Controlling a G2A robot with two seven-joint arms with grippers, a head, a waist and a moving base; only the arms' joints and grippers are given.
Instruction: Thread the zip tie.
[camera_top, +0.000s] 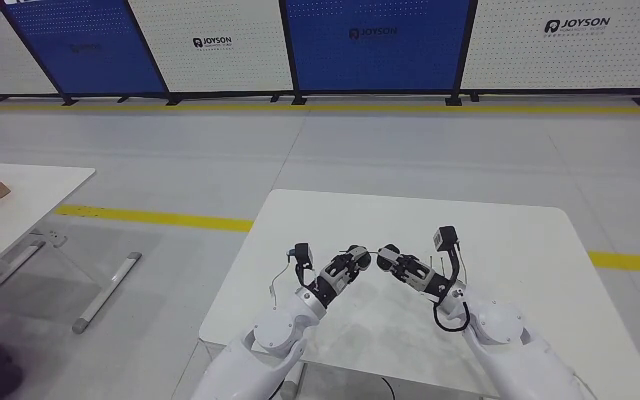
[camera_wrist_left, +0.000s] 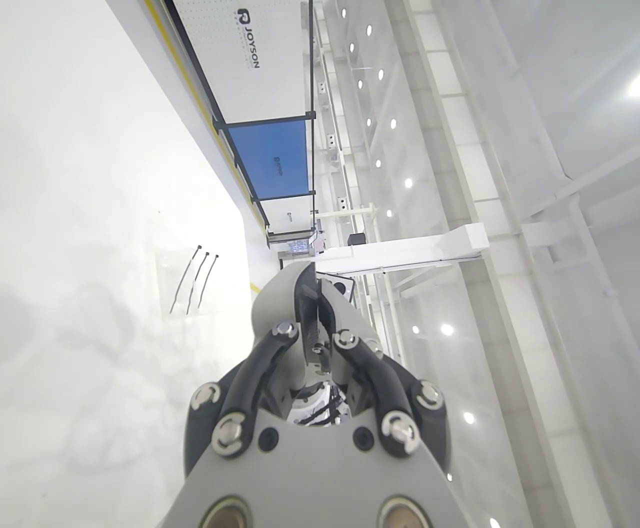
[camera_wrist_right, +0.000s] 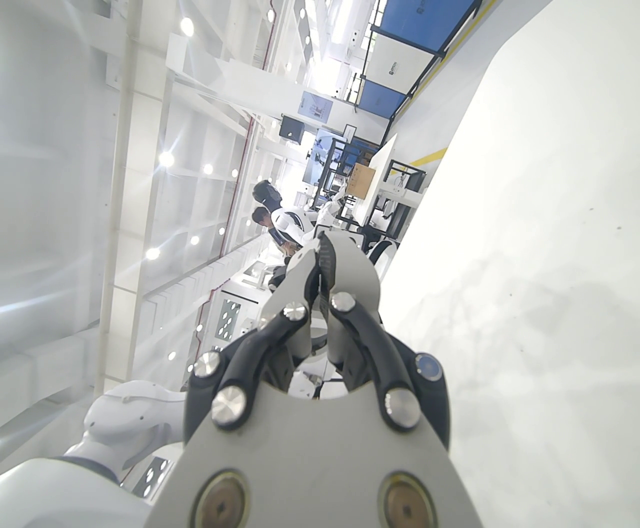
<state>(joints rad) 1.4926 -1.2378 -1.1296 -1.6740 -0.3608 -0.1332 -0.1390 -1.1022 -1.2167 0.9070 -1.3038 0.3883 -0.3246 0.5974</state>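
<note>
Three zip ties (camera_wrist_left: 194, 282) lie side by side on the table (camera_top: 500, 240). They are thin black plastic strips, each slightly bowed, with a small square head at one end. All three heads point the same way. The strips sit close together without crossing, and all are well clear of both grippers.

Two grippers hang above the near part of the smooth, matte white tabletop with its rounded corners. In the top view they meet almost tip to tip, the arms angled inward toward each other.

Left gripper (camera_wrist_left: 312, 287): two pale grey fingers on curved black links with round metal pins. The black ribbed pads are pressed together with no gap.

Right gripper (camera_wrist_right: 321, 250): the same build, with its pads likewise closed tight.

Whether either pair pinches a tie cannot be told. The top view shows a faint dark line between the two tips, too small to identify.
</note>
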